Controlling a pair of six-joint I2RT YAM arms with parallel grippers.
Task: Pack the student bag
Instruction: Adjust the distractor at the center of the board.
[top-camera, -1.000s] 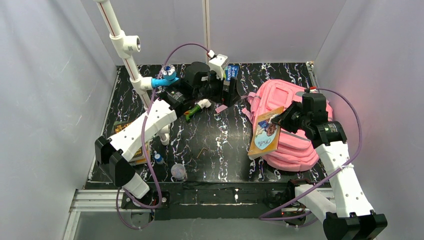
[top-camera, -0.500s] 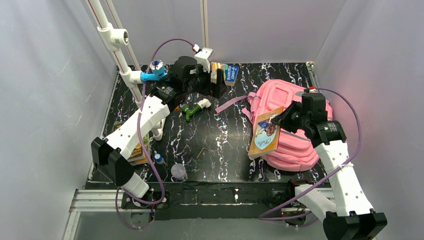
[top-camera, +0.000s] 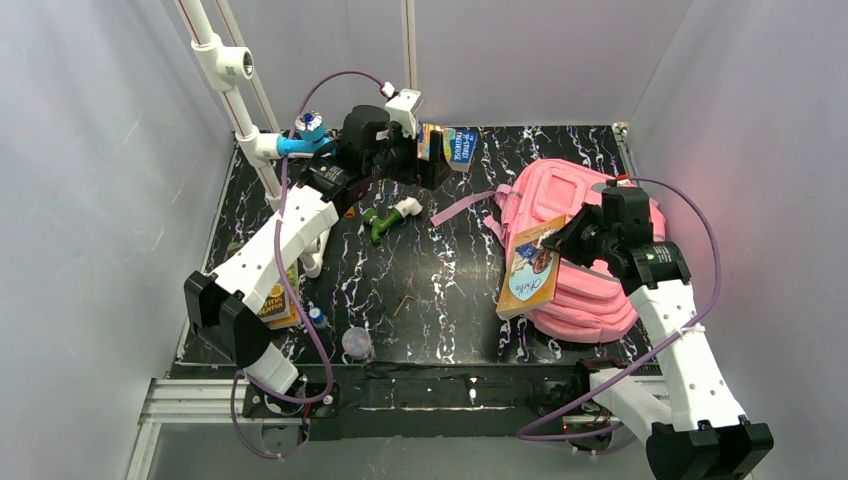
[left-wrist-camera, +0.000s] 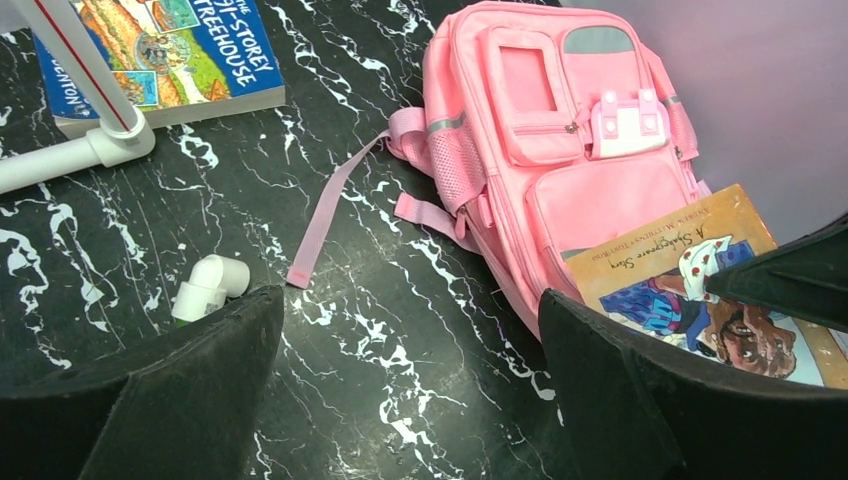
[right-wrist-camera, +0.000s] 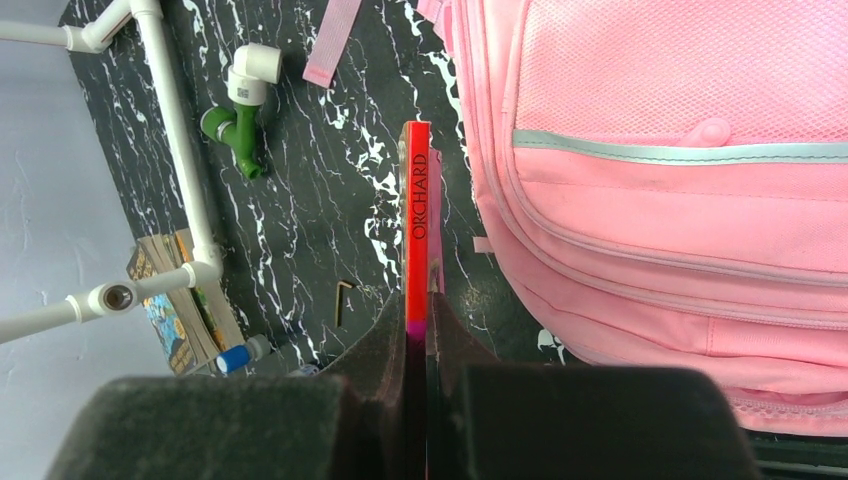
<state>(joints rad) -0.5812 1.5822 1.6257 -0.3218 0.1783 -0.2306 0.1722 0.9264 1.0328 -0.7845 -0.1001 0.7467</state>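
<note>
Right pincer (right-wrist-camera: 420, 300) grips a thin red-spined picture book (top-camera: 530, 268) beside the large pink fabric backpack (top-camera: 560, 190); released left pincer (left-wrist-camera: 408, 305) should probably open the bag first.

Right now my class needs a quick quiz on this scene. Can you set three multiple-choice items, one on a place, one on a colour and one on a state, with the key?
1. Where on the table does the student bag lie?
A) on its right side
B) on its left side
C) at the middle of its near edge

2. What colour is the spine of the book in the right gripper?
A) blue
B) red
C) green

3. How does the left gripper stand?
A) open, holding nothing
B) shut on the bag
C) shut on the book

Key:
1 A: the top view shows the bag on that side.
2 B: the right wrist view shows a red spine in the grip.
3 A: its fingers stand wide apart with nothing between them.
</note>
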